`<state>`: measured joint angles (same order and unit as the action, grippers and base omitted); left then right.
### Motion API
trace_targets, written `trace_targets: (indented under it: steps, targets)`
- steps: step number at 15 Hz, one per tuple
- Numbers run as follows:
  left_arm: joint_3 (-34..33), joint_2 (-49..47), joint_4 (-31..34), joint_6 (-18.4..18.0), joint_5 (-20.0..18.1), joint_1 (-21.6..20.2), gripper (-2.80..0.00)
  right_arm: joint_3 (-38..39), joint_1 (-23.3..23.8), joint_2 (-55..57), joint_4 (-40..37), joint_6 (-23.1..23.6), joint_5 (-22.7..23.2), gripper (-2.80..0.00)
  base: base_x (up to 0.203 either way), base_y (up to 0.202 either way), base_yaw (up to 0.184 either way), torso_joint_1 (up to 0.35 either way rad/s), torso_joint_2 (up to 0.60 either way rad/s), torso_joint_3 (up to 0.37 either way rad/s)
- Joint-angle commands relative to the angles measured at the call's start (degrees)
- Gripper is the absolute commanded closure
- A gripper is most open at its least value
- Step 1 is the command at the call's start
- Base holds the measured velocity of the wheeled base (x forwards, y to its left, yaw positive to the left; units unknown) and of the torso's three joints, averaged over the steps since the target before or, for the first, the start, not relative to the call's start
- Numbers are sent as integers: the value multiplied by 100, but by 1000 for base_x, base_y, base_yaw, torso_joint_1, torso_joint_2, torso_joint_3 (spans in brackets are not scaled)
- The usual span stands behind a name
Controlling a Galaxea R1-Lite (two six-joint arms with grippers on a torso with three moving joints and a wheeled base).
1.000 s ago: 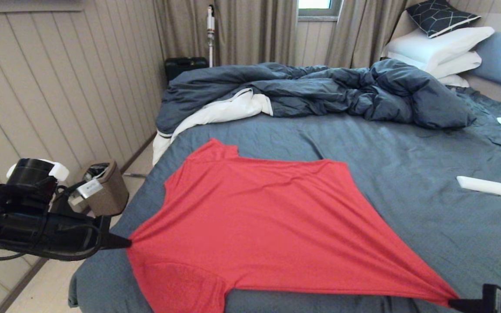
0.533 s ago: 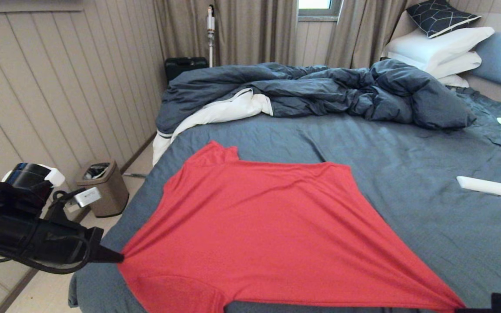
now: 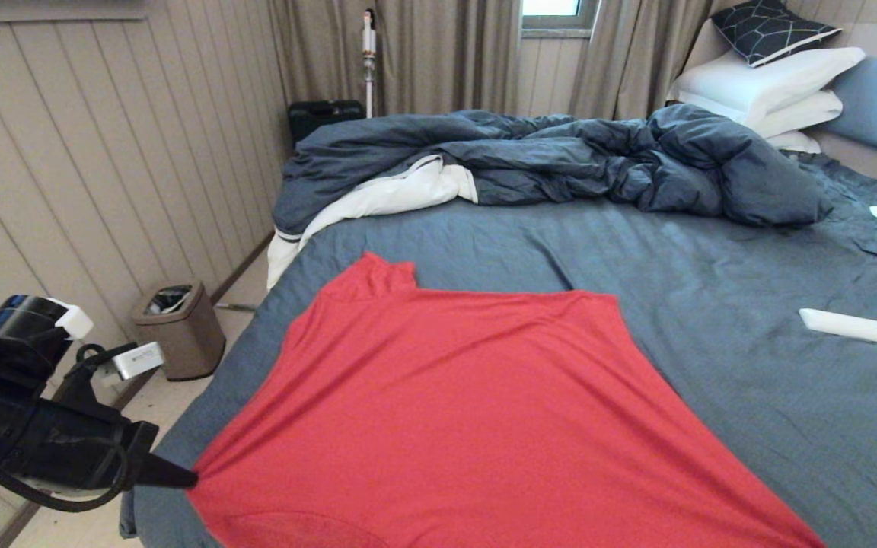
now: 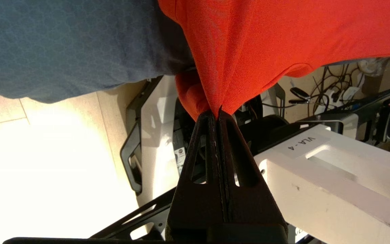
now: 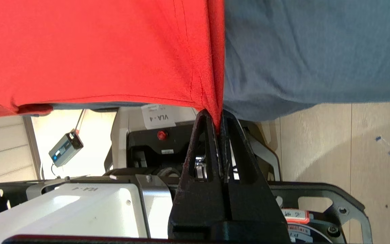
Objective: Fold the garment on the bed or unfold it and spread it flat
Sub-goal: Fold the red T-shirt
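Note:
The red garment [image 3: 454,418] lies spread, plain side up, over the near part of the bed [image 3: 712,335], pulled taut toward the near edge. My left gripper [image 3: 191,479] is shut on its near left corner, over the bed's near edge. In the left wrist view the left gripper [image 4: 218,113] pinches bunched red cloth [image 4: 249,51]. My right gripper [image 5: 219,117] is shut on the garment's other near corner [image 5: 201,84], over the bed's near edge. In the head view the right gripper sits below the picture's bottom right corner.
A rumpled dark blue duvet [image 3: 560,160] lies across the far side of the bed, with white pillows [image 3: 766,91] at the far right. A white flat object [image 3: 861,327] rests on the sheet at right. A small bin [image 3: 180,331] stands on the floor at the left.
Both grippers have drawn back toward the near edge of the bed, dragging the garment nearer and stretching it; the right gripper has slipped out of the head view.

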<state>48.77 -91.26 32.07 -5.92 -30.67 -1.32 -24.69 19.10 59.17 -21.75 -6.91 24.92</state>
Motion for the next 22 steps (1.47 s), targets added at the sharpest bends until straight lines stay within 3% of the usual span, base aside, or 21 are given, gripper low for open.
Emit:
trace_targets:
  steps: [1,4,7,14,22]
  targets:
    - [70,-5,-22,18,-26,0,0,-125,-10,36,-12,-8,43,0,0,0,0,0,0,0]
    - [693,-296,26,136,-49,-4,0,-660,-16,505,-13,-56,109,0,0,0,0,0,0,0]
    - [1527,-861,72,484,-49,-19,0,-1238,-57,1293,14,-131,127,0,0,0,0,0,0,0]
    - [2847,-2220,294,745,-53,-27,0,-2463,-191,3190,67,-157,135,0,0,0,0,0,0,0]
    - [2967,-2760,-497,1096,-62,-18,0,-3042,-517,3953,193,-161,127,0,0,0,0,0,0,0]
